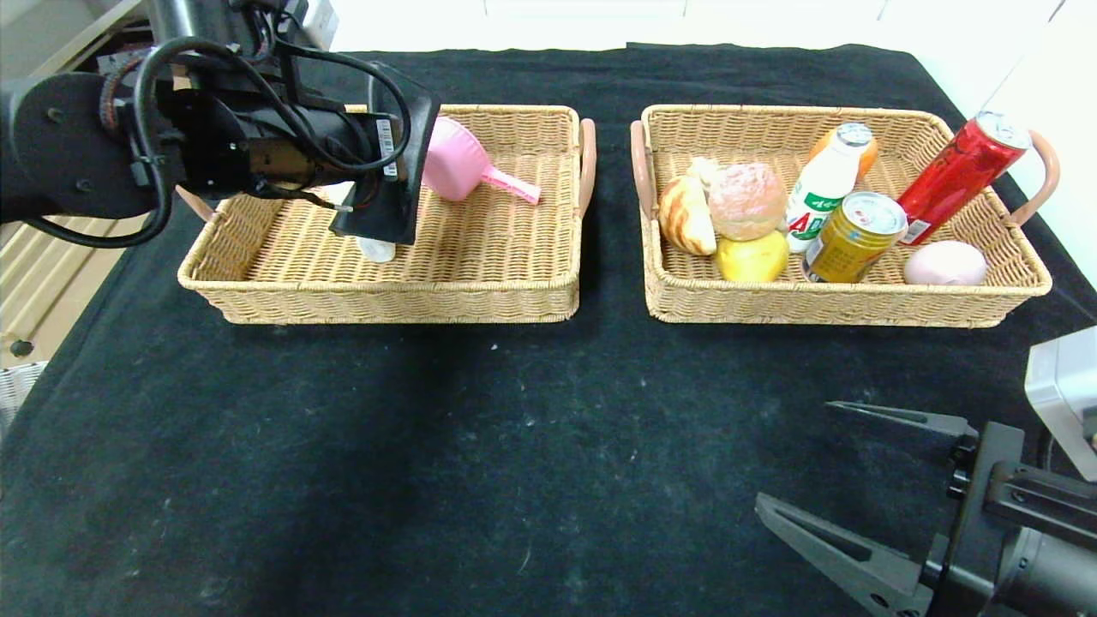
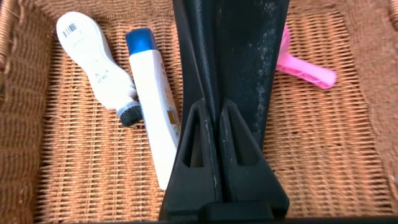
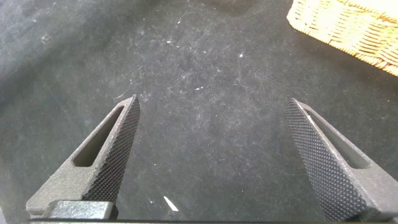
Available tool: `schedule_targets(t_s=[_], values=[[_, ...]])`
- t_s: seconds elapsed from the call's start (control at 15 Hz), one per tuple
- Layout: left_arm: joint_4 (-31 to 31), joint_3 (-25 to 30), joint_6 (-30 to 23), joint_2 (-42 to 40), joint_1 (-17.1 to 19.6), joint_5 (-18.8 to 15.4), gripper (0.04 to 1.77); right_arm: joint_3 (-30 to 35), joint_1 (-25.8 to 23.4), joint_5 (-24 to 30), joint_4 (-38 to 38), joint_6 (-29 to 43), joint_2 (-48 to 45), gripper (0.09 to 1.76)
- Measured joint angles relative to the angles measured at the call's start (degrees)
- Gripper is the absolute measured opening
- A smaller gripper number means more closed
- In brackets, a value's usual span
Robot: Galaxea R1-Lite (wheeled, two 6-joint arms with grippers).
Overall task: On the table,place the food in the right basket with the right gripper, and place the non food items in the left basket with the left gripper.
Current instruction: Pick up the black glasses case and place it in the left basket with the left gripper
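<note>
My left gripper (image 1: 364,167) hangs over the left basket (image 1: 386,302), shut on a flat black item (image 1: 390,184) that drops edge-down toward the basket floor. In the left wrist view the fingers (image 2: 202,143) press together on that black item (image 2: 242,50). Under it lie a white bottle with a blue cap (image 2: 152,106), a white brush-like tool (image 2: 90,53) and a pink scoop (image 1: 458,167). My right gripper (image 1: 793,454) is open and empty, low over the cloth at the near right. The right basket (image 1: 814,306) holds food and drinks.
In the right basket are a bread roll (image 1: 686,216), a pinkish bun (image 1: 747,199), a yellow fruit (image 1: 754,257), a white drink bottle (image 1: 823,193), a gold can (image 1: 854,236), a red can (image 1: 960,176) and a pink egg shape (image 1: 945,263). Black cloth (image 1: 480,446) covers the table.
</note>
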Motion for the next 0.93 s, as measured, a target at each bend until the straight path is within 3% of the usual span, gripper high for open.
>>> schedule_targets(t_s=[0.47, 0.53, 0.73, 0.93], values=[[0.02, -1.21, 0.00, 2.57, -0.17, 0.06, 0.15, 0.05, -0.05, -0.02, -0.05, 0.07, 0.12, 1.71], [0.02, -1.07, 0.00, 2.56, -0.20, 0.17, 0.23, 0.02, -0.05, -0.02, -0.06, 0.05, 0.11, 1.71], [0.11, -0.85, 0.15, 2.54, -0.28, 0.44, 0.71, 0.02, -0.07, 0.00, -0.02, 0.05, 0.09, 1.71], [0.46, -0.63, 0.30, 2.32, -0.55, 0.45, 1.02, 0.00, 0.00, 0.00, 0.00, 0.07, 0.04, 1.71]])
